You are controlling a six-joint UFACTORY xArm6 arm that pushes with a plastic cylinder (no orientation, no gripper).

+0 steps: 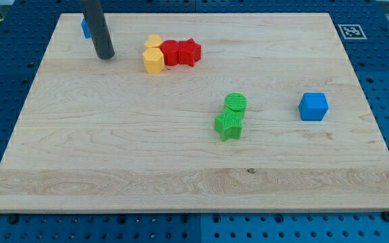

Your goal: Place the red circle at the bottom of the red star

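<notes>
The red circle (pixel 170 52), judged light, rigid and easily slid, is wedged between red star (pixel 190 52) and yellow blocks (pixel 153 55); no claw is fitted, and my tip (pixel 105 57) stands left.

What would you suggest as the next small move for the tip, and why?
Probably bring my tip to the view's top side of the red circle, since the circle sits left of the red star, touching it, hemmed by the yellow blocks.
</notes>
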